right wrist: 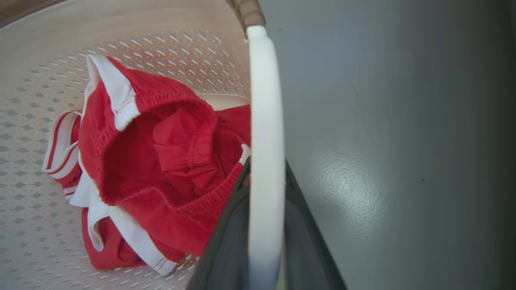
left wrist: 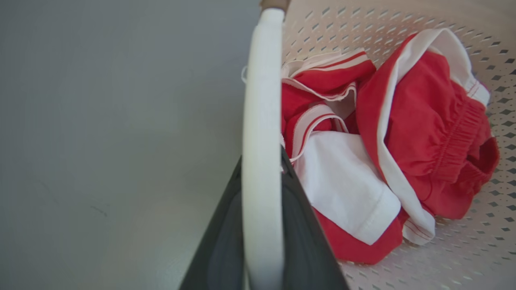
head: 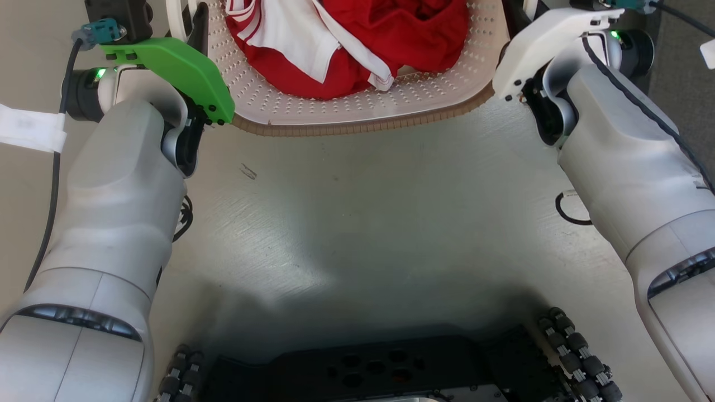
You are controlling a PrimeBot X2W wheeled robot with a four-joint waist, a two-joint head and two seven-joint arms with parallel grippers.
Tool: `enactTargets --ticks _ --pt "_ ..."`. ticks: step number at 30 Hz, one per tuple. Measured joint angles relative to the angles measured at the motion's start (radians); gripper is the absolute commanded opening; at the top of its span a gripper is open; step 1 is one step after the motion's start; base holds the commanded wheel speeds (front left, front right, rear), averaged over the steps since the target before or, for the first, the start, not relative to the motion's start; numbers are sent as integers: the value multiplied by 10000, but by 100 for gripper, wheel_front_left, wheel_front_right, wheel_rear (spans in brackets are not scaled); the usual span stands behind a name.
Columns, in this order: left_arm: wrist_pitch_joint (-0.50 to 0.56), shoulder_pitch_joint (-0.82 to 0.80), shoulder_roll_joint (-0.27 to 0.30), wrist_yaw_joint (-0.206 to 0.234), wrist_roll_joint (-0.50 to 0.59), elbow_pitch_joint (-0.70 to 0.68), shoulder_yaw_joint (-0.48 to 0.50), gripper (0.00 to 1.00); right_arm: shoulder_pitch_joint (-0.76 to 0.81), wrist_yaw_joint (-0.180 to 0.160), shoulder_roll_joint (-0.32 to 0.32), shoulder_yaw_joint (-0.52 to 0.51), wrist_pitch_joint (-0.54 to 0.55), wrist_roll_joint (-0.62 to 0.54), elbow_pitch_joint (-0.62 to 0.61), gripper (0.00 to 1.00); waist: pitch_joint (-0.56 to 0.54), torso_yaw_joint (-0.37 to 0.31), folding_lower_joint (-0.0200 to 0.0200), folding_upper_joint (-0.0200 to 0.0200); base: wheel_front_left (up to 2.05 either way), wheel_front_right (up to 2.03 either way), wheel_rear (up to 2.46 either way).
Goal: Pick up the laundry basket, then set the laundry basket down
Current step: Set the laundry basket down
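Grip, left: your left pincer has one dark finger on each side of the left handle and is pinching it.
Basket: the basket is straight ahead of you, between your two arms and over the grey floor. You cannot tell from these views whether its bottom touches the floor.
Load: red and white clothes lie bunched and loose in the bottom, below the rim.
Grip, right: your right pincer pinches the right handle the same way, with a finger on each side.
Risk, slip: both handles look like thin, smooth loops. A quick move could probably let one slide along the fingers or swing.
Risk, tilt: if one of your arms rises or lowers ahead of the other, the basket would likely tip and the clothes could spill over the low side.
Risk, set-down: your base is nearer to you than the basket. If you bring the basket back toward it before lowering, the rim could land on the base instead of flat on the floor.
Risk, release: if you spread one pincer before the bottom rests on the floor, that side would drop.
Writing: you can read none. The white tag on your left arm's cable looks blank or is too blurred to read.
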Motion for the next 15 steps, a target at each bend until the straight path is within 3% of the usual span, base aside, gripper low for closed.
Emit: enactTargets --ticks 15 --pt "-144 -174 -23 -109 0 286 -75 0 -64 6 98 -10 -215 2 201 0 45 -16 -1 0 0 0 0"
